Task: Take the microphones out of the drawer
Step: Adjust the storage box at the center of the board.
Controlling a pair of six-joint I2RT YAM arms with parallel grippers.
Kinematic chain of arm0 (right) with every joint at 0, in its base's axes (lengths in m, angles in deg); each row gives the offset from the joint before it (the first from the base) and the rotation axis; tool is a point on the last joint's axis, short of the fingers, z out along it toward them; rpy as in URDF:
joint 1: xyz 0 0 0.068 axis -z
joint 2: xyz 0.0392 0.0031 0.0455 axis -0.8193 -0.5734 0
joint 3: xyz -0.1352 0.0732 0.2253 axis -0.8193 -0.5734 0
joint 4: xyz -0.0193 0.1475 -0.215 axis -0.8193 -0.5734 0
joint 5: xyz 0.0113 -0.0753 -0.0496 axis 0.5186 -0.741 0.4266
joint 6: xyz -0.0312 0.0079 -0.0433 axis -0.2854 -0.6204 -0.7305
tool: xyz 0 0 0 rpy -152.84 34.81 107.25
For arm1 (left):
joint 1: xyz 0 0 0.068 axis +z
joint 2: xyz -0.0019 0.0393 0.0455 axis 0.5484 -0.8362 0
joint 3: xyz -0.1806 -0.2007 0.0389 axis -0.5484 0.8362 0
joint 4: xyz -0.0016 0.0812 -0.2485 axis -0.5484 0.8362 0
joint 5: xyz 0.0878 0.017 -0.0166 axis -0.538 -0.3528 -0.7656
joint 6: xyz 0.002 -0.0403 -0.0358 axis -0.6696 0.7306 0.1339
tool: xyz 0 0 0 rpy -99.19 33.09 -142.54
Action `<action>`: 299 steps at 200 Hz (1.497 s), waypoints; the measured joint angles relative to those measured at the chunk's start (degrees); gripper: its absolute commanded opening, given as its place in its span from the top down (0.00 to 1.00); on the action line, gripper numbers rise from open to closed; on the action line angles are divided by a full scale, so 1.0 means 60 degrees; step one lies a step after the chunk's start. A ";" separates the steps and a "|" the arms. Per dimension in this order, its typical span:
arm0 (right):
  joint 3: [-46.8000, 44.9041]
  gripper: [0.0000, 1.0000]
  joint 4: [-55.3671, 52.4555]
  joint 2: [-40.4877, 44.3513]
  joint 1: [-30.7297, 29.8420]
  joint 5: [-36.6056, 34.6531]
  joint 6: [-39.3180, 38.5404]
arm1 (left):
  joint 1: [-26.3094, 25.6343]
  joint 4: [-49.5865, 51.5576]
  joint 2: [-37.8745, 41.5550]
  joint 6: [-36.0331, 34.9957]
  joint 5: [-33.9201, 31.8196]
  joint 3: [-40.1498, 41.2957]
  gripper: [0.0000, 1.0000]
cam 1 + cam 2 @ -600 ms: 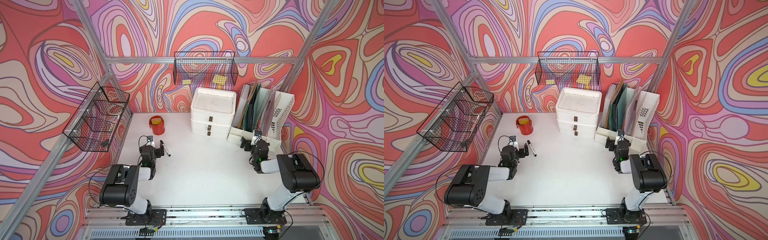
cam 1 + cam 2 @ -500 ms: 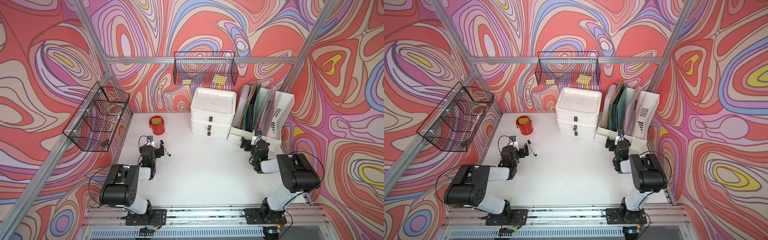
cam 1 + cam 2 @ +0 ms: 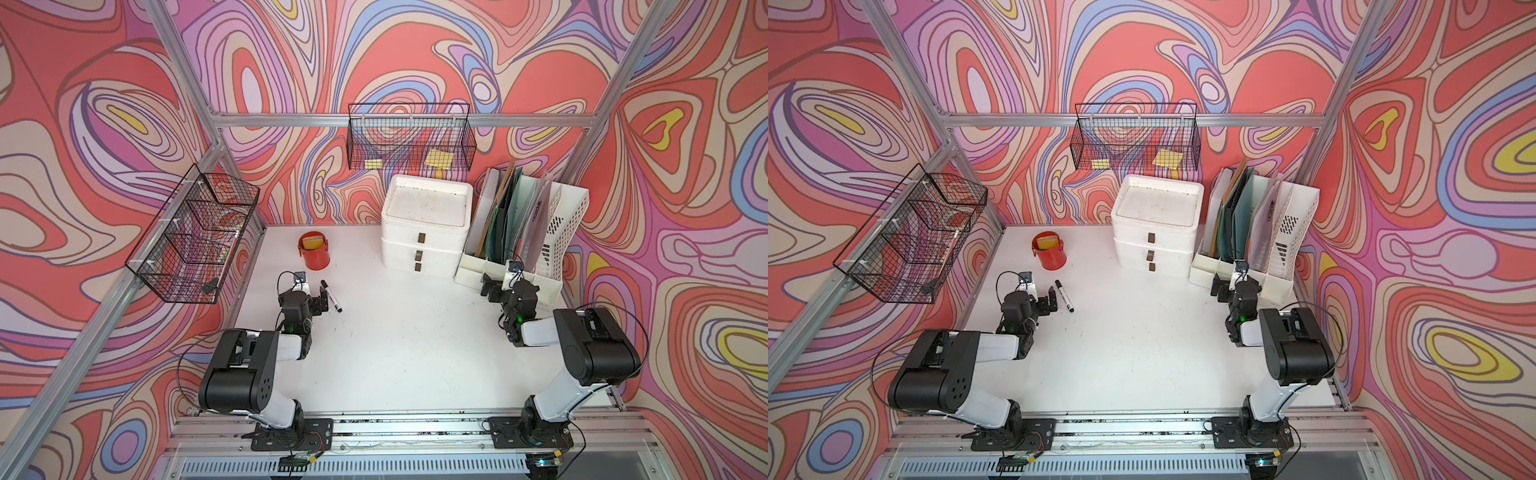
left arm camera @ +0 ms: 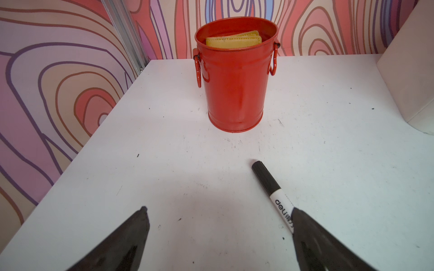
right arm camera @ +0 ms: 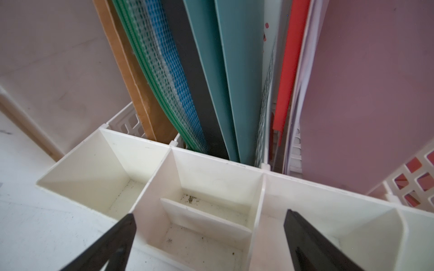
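White tabletop [image 3: 407, 345], swirl walls [image 3: 415, 62]. Microphone unseen: likely inside drawer unit [image 3: 422, 249], drawers shut. Left gripper [image 4: 218, 210] spread, empty, low beside marker [image 4: 272, 190]; right gripper [image 5: 209, 213] spread, empty, facing file organizer [image 5: 94, 164]. Both likely parked wide, ready for handle pull.

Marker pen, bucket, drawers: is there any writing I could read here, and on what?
"deli": on the white barrel of the marker, left wrist view.
Characters after it: partly hidden, unreadable.
Same print in both top views: too small to read.
On the red bucket and the drawer unit: no writing visible.
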 measured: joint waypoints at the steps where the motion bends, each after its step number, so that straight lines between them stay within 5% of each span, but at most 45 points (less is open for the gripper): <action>1: 0.0000 0.02 0.0000 0.0000 0.0000 0.0000 0.0000 | 0.0000 0.0000 0.0000 0.0000 0.0000 0.0004 0.01; 110: -0.0007 0.02 -0.0120 0.0102 0.0000 -0.0157 0.0047 | 0.0000 0.0000 0.0000 -0.0004 0.0000 0.0004 0.00; 149: 0.0321 0.02 -0.2229 0.2160 0.0000 -0.0568 0.0357 | -0.0025 -0.0076 0.0062 -0.0007 -0.0011 0.0109 0.01; 176: 0.2346 0.02 -0.5246 0.3319 0.0000 -0.0663 0.1173 | -0.0127 0.0131 0.0954 -0.0004 -0.0302 0.0543 0.01; 206: 0.5293 0.02 -0.8652 0.3442 0.0000 -0.0193 0.2262 | -0.0270 0.1443 0.3093 0.0186 -0.0732 0.0481 0.01; 234: 0.7060 0.24 -1.1045 0.3417 0.0000 0.0710 0.3308 | -0.0339 0.4149 0.4568 0.1024 -0.1024 -0.0663 0.01; 270: 0.8757 0.30 -1.3424 0.2911 -0.0270 0.1410 0.4554 | -0.0379 0.7868 0.4772 0.2565 -0.0616 -0.3224 0.01; 299: 1.0378 0.31 -1.4998 0.1989 -0.1322 0.0954 0.4983 | -0.0382 0.9373 0.4623 0.3559 0.0295 -0.3807 0.01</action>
